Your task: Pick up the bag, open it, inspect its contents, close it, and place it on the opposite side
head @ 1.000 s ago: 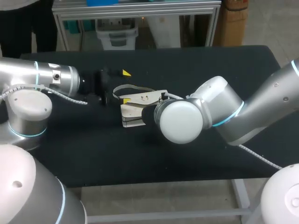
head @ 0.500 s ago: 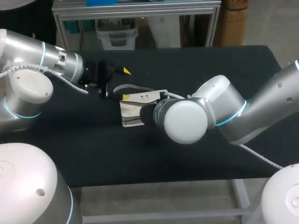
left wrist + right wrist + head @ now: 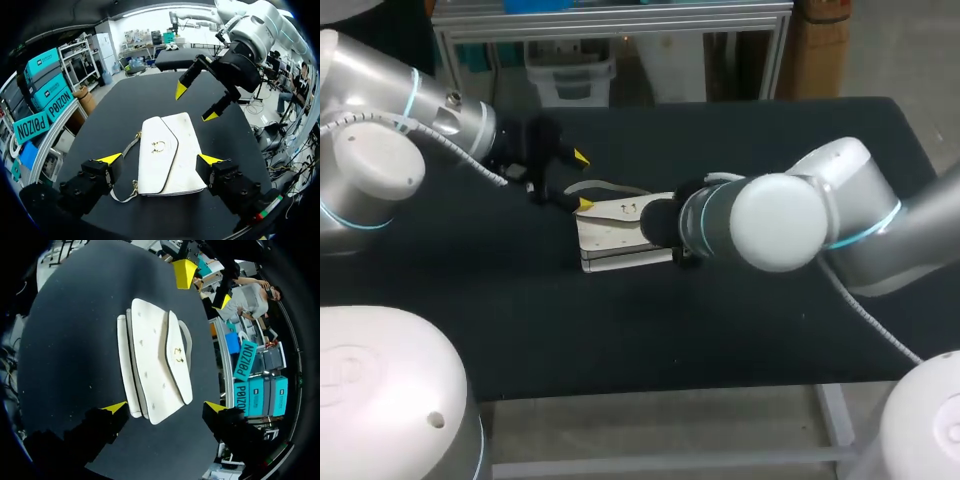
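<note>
A white flap bag [image 3: 618, 232] with a gold clasp lies flat and closed on the black table, its strap [image 3: 596, 188] curling at the far side. My left gripper [image 3: 583, 181] is open at the bag's left end, one yellow tip on either side of the strap. In the left wrist view the bag [image 3: 167, 155] lies under the left gripper [image 3: 160, 159], untouched. My right arm [image 3: 770, 220] comes in from the right and hides its own fingers in the head view. In the right wrist view the right gripper [image 3: 165, 406] is wide open over the bag [image 3: 155, 365], touching nothing.
The black tabletop [image 3: 740, 320] runs to a front edge [image 3: 670, 388] near me. Both grippers face each other over the bag; the right gripper [image 3: 196, 103] shows ahead of the left one, and the left gripper [image 3: 203, 287] ahead of the right one.
My right gripper has opened, let go of the bag and drawn back to the right. The bag now lies flatter. My left arm has turned almost in place, its gripper staying open at the bag's left end.
</note>
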{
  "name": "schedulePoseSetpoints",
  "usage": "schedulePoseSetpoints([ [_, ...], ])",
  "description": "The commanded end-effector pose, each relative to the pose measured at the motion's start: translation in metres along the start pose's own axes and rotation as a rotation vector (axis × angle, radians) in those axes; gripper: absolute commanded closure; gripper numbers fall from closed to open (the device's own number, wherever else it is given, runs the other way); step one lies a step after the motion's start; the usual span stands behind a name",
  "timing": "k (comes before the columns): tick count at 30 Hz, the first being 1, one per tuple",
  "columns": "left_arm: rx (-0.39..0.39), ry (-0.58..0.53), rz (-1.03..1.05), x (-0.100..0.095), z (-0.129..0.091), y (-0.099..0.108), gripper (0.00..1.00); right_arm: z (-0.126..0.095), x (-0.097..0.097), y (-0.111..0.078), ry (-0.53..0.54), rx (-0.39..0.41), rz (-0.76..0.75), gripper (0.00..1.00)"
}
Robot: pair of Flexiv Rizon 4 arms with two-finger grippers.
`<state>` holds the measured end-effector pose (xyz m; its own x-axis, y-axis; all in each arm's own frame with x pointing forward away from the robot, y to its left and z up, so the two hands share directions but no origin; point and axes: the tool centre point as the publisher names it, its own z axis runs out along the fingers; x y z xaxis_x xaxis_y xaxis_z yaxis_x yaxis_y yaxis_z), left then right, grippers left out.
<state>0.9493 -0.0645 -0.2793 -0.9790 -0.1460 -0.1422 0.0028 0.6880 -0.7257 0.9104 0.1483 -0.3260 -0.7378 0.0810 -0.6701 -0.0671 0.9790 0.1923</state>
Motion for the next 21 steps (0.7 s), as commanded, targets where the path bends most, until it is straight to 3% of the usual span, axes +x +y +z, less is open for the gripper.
schedulePoseSetpoints([
  [1,-0.041,0.008,-0.048,0.0015,-0.005,-0.0022,0.0,-0.0119,-0.013,-0.012,0.044,-0.1,0.033,0.0],
  [7,0.004,0.026,-0.143,0.0085,-0.008,0.0025,0.0,-0.0183,-0.0208,-0.0164,0.084,-0.16,0.093,0.0],
  [21,0.004,0.026,-0.143,0.0085,-0.008,0.0025,0.0,-0.0183,-0.0208,-0.0164,0.084,-0.16,0.093,0.0],
])
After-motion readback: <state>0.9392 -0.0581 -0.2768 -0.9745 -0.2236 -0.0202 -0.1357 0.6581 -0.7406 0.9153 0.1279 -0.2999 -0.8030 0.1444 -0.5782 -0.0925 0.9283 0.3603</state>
